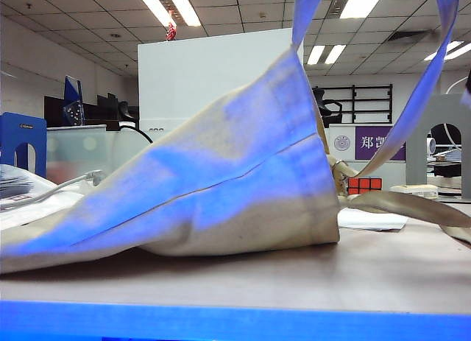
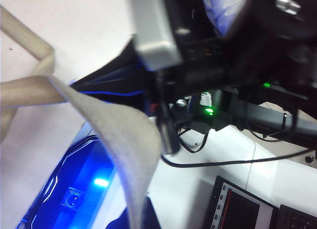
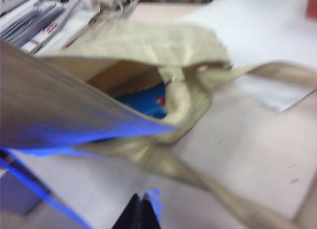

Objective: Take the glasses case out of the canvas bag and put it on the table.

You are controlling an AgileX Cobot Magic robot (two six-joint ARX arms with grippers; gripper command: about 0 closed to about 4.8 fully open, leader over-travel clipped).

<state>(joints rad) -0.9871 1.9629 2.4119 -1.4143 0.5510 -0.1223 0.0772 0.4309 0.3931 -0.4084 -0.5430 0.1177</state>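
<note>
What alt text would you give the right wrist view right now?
A floppy beige canvas bag lies on the pale off-white table with its mouth held open, a bright-blue glasses case showing inside. The right gripper, shut and empty, hangs just outside the opening above a flat beige strap. The image is motion-blurred.

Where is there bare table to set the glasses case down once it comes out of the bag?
Bare table lies beside the canvas bag mouth, between its trailing strap and the white paper; the shut right gripper hovers near it. The front strip before the bag is also free. Behind the mouth it is crowded: Rubik's cube, strap. The glasses case sits inside. The left gripper, shut, is hidden.
</note>
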